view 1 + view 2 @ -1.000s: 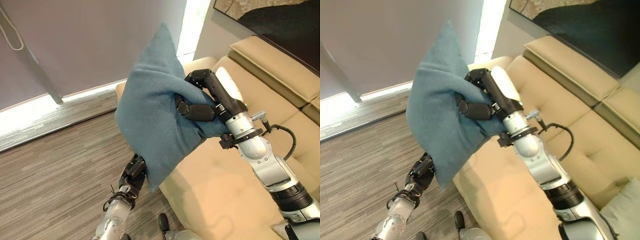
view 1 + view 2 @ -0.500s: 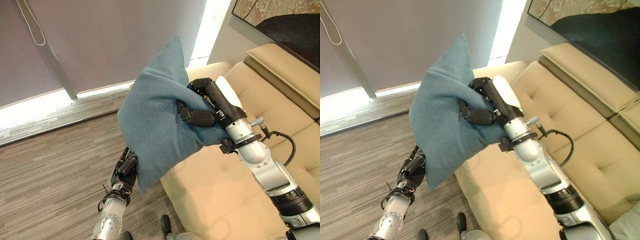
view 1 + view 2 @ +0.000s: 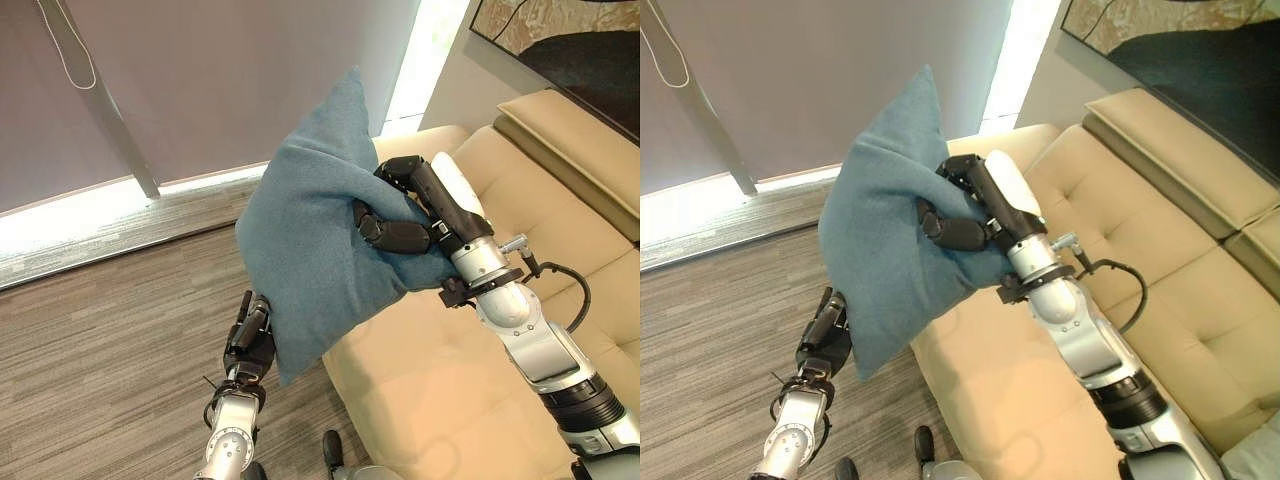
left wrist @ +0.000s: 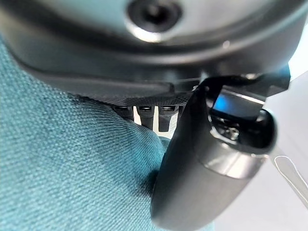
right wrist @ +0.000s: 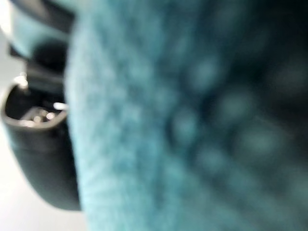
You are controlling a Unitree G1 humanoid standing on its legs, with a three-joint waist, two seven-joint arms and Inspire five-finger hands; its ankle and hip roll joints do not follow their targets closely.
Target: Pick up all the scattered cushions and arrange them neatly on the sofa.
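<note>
A teal cushion [image 3: 310, 250] hangs in the air over the left end of the beige sofa [image 3: 450, 380]. My right hand [image 3: 420, 205] is shut on it, fingers and thumb dug into the fabric on its sofa side. My left hand [image 3: 250, 335] stands lower, at the cushion's bottom left edge, fingers straight and pointing up beside the fabric. In the left wrist view the teal weave [image 4: 62, 178] lies right beside the thumb [image 4: 202, 168]. The right wrist view has the same cloth [image 5: 192, 120] pressed close.
Striped wood-look floor [image 3: 100, 340] spreads left of the sofa. A grey blind [image 3: 200, 80] covers the window behind. The sofa's backrest [image 3: 570, 140] runs along the right under a dark picture [image 3: 570, 40]. A pale cushion's corner [image 3: 1255, 462] shows at the lower right.
My left hand has come off the cushion's bottom corner and now stands to the left. The right hand keeps the cushion raised; the camera has shifted.
</note>
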